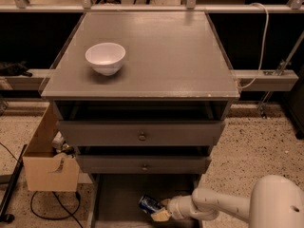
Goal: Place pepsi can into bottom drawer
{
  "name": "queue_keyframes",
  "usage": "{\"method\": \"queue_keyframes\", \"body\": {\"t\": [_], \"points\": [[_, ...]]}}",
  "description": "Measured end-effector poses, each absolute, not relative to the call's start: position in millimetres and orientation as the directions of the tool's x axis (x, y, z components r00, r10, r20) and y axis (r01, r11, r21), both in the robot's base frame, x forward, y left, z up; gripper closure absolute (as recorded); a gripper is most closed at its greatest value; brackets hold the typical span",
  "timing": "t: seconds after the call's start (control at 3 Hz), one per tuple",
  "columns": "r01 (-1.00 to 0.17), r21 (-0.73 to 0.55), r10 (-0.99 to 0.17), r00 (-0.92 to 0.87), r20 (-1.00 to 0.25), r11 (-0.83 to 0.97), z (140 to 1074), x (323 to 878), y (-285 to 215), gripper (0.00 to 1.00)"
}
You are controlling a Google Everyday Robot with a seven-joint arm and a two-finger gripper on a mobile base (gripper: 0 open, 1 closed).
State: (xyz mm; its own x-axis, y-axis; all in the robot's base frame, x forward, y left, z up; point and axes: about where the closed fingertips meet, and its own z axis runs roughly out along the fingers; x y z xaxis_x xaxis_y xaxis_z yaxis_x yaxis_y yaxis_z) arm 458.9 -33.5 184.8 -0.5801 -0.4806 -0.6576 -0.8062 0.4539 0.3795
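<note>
— How does the pepsi can look from where you are?

— Small and blue, with a pale mark on its side and a silvery end turned up and to the left. It is tilted, not upright.

— And where is it?

— Low down in the open bottom drawer, below the middle of the table's front edge. It is over the bare grey floor, right of the drawer's centre. I cannot tell whether it touches that floor.

— Your tool?

— My tool is at the can's lower right end and closed on it. A tan fingertip shows just under the can. My white arm reaches in from the right, past the table's front right corner.

— What can't you make out?

— The print on the can is too small to read. The can covers the far side of my tool. The drawer's near part is cut off at the bottom of the view, and its back runs into shadow under the drawer above it.

— Anything else?

— A white bowl sits on the table near its left edge. A cardboard box stands on the floor by the front left corner.
</note>
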Motion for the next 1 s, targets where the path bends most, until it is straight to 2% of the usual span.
{"method": "queue_keyframes", "body": {"t": [0.67, 1.0], "points": [[-0.777, 0.361, -0.493, -0.614, -0.617, 0.515, 140.8, 476.8, -52.2, 1.00], [-0.776, 0.359, -0.493, -0.615, -0.615, 0.519, 138.2, 478.4, -53.6, 0.78]]}}
